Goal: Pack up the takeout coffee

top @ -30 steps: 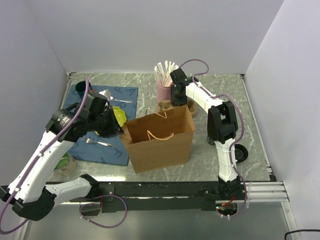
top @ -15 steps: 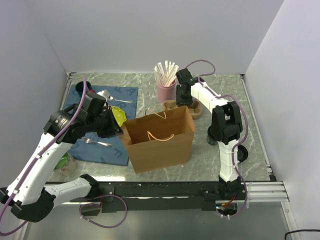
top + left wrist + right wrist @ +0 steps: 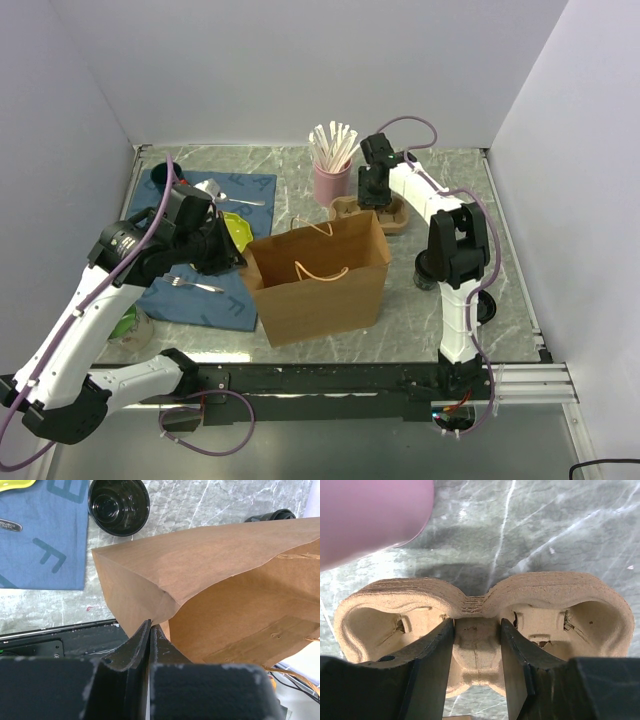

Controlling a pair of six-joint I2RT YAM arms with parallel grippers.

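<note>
A brown paper bag [image 3: 320, 280] stands open mid-table; the left wrist view shows its inside [image 3: 225, 605]. My left gripper [image 3: 240, 262] is shut on the bag's left top edge [image 3: 150, 627]. A stack of brown pulp cup carriers [image 3: 392, 216] lies behind the bag. My right gripper [image 3: 374, 200] is over it, with its fingers pressed against both sides of the centre ridge [image 3: 476, 630] of the carrier [image 3: 545, 590]. A black cup [image 3: 428, 272] and a black lid [image 3: 482, 305] sit right of the bag.
A pink cup of white straws [image 3: 330, 180] stands just left of the carriers and shows in the right wrist view [image 3: 365, 515]. A blue mat [image 3: 215, 195] with cutlery and a yellow-green dish lies at the left. Another black cup [image 3: 119, 505] sits beside the mat.
My right gripper has moved right, away from the straw cup, and now sits on the carrier's centre. The left gripper still holds the bag edge.
</note>
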